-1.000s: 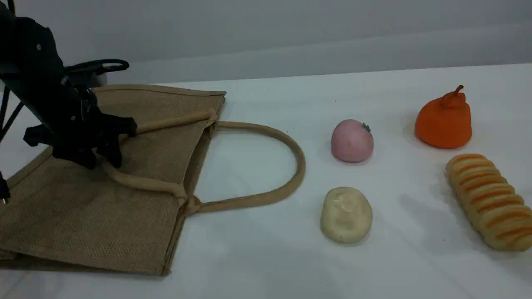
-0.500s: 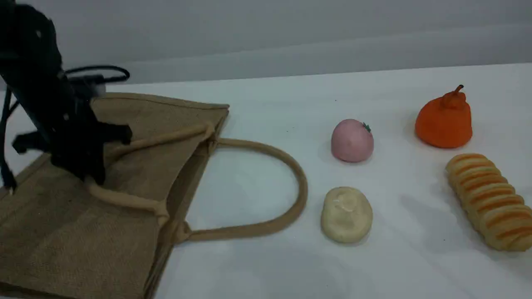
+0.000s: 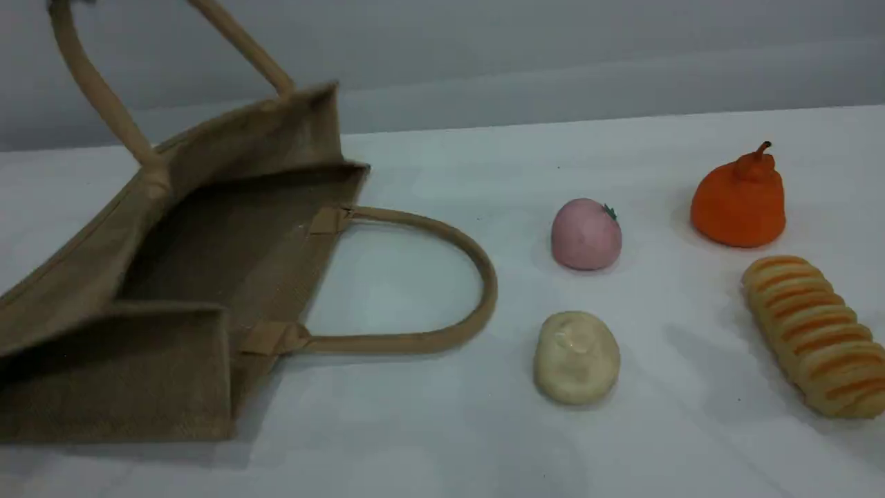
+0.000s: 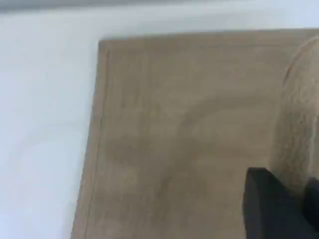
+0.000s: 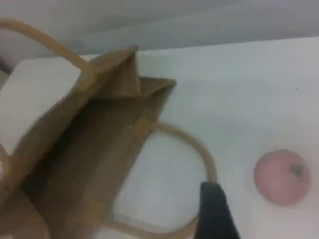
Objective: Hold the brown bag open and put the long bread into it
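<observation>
The brown bag (image 3: 90, 373) lies on its side at the table's left, its mouth gaping toward the right. Its upper handle (image 3: 97, 90) is pulled up taut past the scene view's top edge. The lower handle (image 3: 477, 277) lies flat on the table. In the left wrist view my left gripper (image 4: 291, 209) is shut on that raised handle (image 4: 299, 124), above the bag's side panel (image 4: 174, 139). The long bread (image 3: 812, 335) lies at the far right, untouched. Of my right gripper only one dark fingertip (image 5: 214, 211) shows, above the lower handle (image 5: 202, 149).
Between bag and bread sit a pink round fruit (image 3: 585, 234) and a cream-white lump (image 3: 576, 356). An orange pear-shaped fruit (image 3: 740, 200) stands behind the bread. The pink fruit (image 5: 282, 177) also shows in the right wrist view.
My left gripper closed on the bag's upper handle and rose out of the scene view, lifting the handle. The flat bag has opened up. The food items have not moved.
</observation>
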{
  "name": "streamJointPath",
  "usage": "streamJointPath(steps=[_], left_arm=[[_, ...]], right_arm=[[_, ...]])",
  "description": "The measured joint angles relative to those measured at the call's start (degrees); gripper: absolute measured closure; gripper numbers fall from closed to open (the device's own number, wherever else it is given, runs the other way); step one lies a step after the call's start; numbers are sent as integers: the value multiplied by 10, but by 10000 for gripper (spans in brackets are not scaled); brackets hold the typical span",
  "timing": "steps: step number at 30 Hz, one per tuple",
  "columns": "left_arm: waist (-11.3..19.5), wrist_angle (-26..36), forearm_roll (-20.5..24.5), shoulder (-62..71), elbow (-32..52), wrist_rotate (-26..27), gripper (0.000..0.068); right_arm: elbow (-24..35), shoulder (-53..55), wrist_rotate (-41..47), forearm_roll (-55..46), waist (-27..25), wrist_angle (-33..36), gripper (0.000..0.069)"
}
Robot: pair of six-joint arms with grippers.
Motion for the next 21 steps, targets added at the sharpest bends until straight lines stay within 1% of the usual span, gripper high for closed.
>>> streamJointPath(steps=[6, 9, 13, 16, 21], left_arm=[[0, 69, -88, -60, -50, 88, 592], [0, 106, -121, -71, -80, 115, 592], [0, 139, -118, -83, -103, 136, 592], [0, 161, -118, -89, -104, 165, 592], [0, 171, -118, -89, -104, 204, 592]], right_arm=[[0, 27, -1, 0, 0, 2, 297], [0, 50, -2, 0, 0, 4, 297], [0, 73, -6, 0, 0, -10, 297], [0, 80, -6, -1, 0, -47, 297], [3, 80, 0, -45, 0, -114, 297]])
